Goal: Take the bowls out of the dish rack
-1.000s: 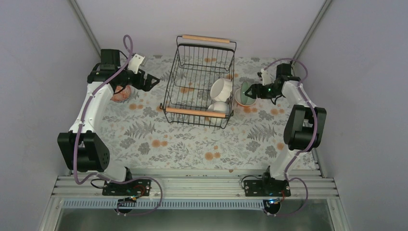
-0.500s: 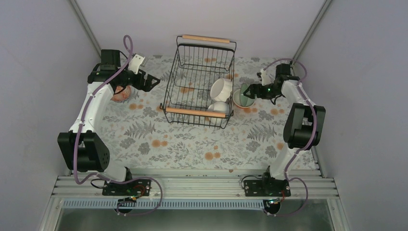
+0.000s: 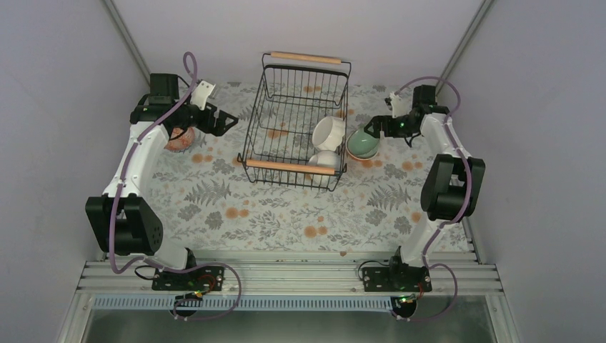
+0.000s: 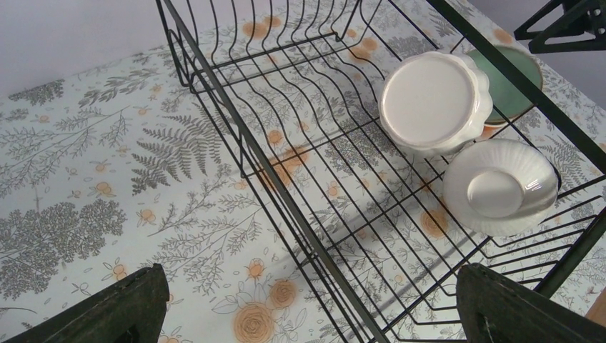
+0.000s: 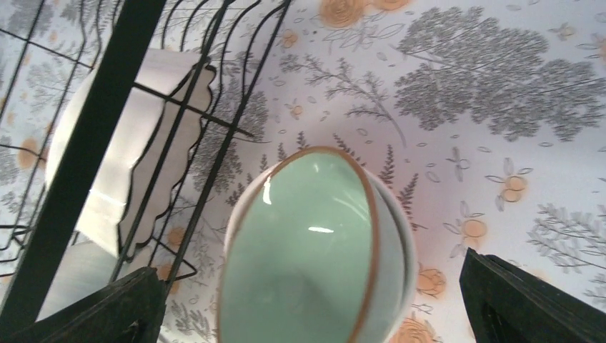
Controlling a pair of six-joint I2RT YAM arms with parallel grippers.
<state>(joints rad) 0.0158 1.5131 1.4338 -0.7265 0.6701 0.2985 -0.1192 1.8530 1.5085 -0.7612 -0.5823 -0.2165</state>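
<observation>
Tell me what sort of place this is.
Probably a robot test booth, not a kitchen: two arms bolted to a metal rail, plain walls around a flowered table holding a dish rack.

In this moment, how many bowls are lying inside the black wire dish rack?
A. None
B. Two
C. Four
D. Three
B: only the scalloped white bowl and the other white bowl are inside the dish rack, while the mint-green bowl stands outside its wires.
</observation>
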